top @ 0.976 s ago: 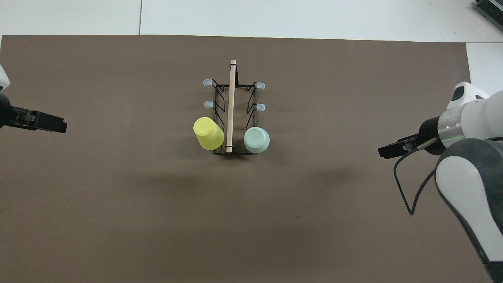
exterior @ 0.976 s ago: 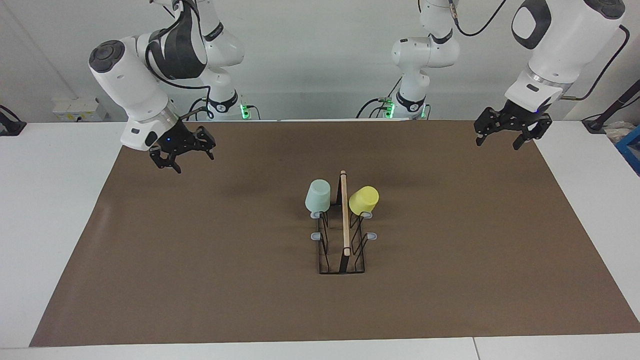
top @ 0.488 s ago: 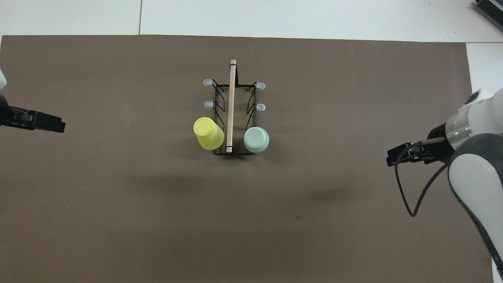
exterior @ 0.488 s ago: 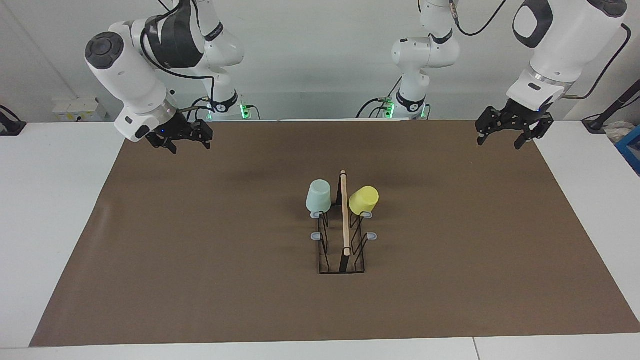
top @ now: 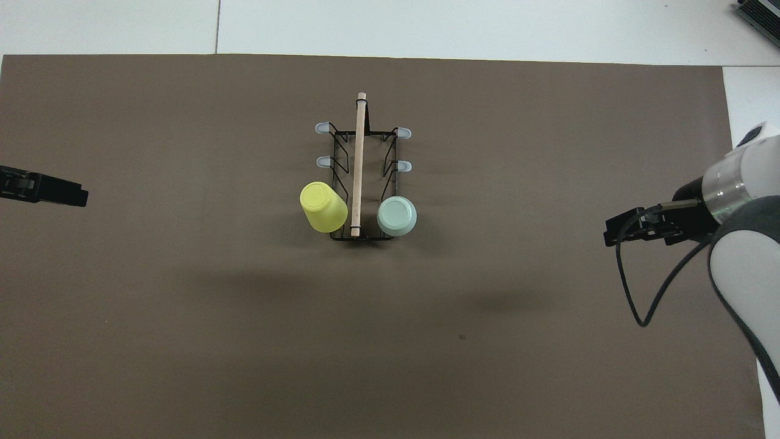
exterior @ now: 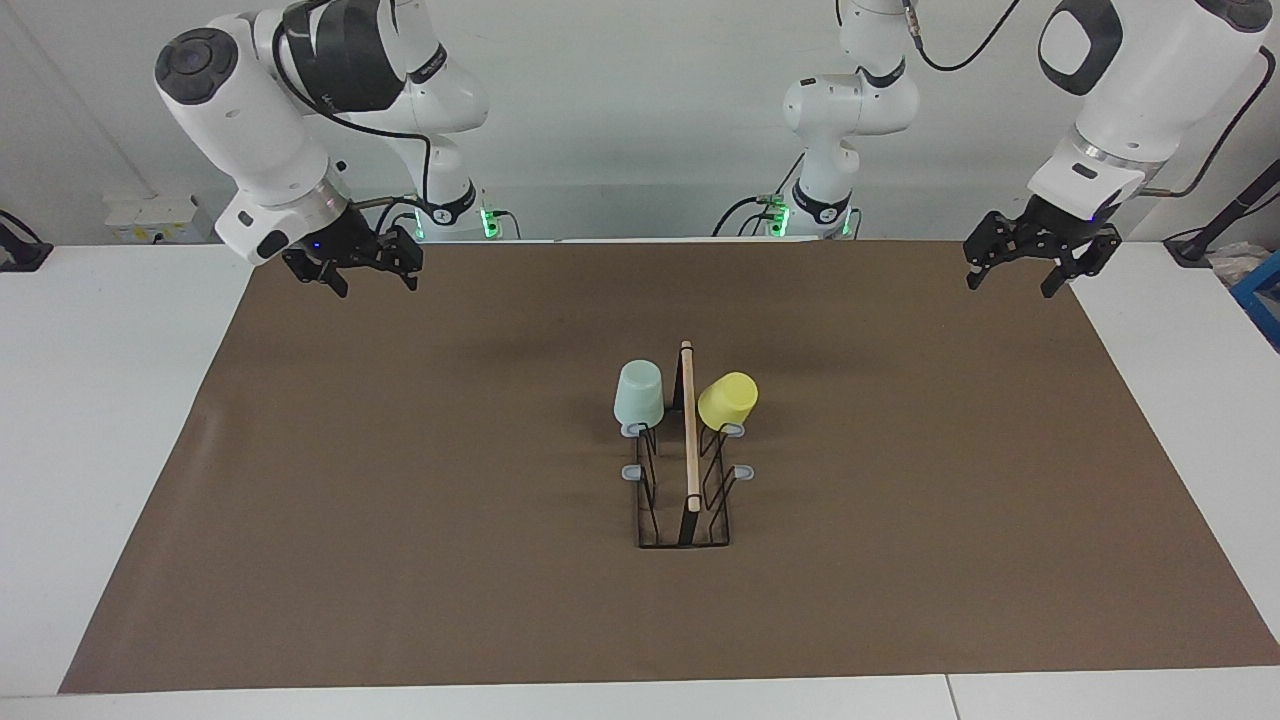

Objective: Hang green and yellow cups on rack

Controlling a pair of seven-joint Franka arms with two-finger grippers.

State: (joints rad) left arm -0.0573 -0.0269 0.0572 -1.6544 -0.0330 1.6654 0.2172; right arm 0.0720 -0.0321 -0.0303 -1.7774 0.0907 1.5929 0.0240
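Hanging at the upper left of the facing frame, the right gripper (exterior: 365,275) is up over the corner of the brown mat (exterior: 400,520), its fingers spread and holding nothing. In the middle of the frame the rack (exterior: 684,500) stands on the mat, its wooden bar (exterior: 689,430) running up and down the picture. Both cups sit upside down on the rack's upper pair of prongs (those nearest the robots): the green cup (exterior: 638,394) just left of the bar, upright, and the yellow cup (exterior: 727,399) just right of it, tilted away from the bar. Four grey-tipped prongs below them are bare. At the upper right, the left gripper (exterior: 1036,263) hangs over the mat's other corner near the white tabletop (exterior: 1180,400), fingers likewise spread and empty. Each gripper is well apart from the rack.
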